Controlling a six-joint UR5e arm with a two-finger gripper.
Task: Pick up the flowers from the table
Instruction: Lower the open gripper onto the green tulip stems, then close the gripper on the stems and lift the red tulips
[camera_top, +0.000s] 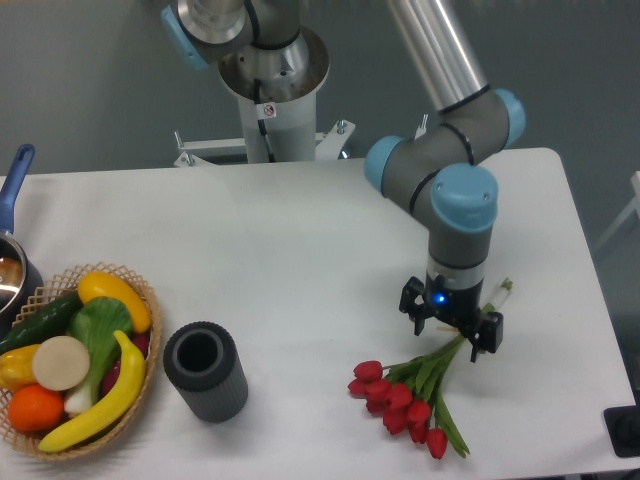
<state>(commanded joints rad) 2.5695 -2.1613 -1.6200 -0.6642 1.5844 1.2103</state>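
Tulips first — the flowers (410, 392) lie flat near the front edge of the table (300, 250), buds toward me, stems running back under the gripper (451, 327). Its fingers stand spread either side of the stems, seemingly lined up to pinch them. No writing legible — only a small label on the arm's pedestal (270, 110).
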